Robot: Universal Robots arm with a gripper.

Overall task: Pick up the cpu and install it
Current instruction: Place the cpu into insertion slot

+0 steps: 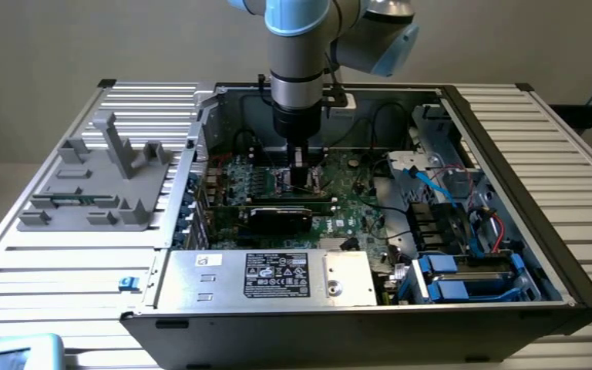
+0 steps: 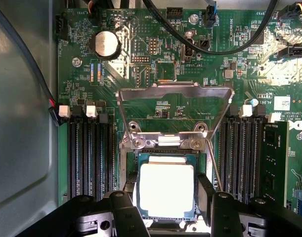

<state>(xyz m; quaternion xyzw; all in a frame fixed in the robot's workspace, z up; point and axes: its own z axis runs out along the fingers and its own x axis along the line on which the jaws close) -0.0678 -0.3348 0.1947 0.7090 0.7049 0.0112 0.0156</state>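
The cpu (image 2: 166, 190), a flat square chip with a pale metal top, lies level in the socket on the green motherboard (image 2: 141, 44). My gripper (image 2: 168, 191) reaches straight down into the open computer case (image 1: 301, 181). Its two black fingers (image 2: 132, 192) press against the chip's opposite sides, so it is shut on the cpu. The socket's metal load frame (image 2: 174, 96) stands swung up and open just beyond the chip.
Memory slots flank the socket, with one stick (image 2: 275, 158) fitted. Black cables (image 2: 225, 44) cross the board beyond the socket. A black card (image 1: 290, 216) and the silver power supply (image 1: 275, 277) lie nearer the case front. A grey fixture (image 1: 111, 177) stands outside the case at the exterior view's left.
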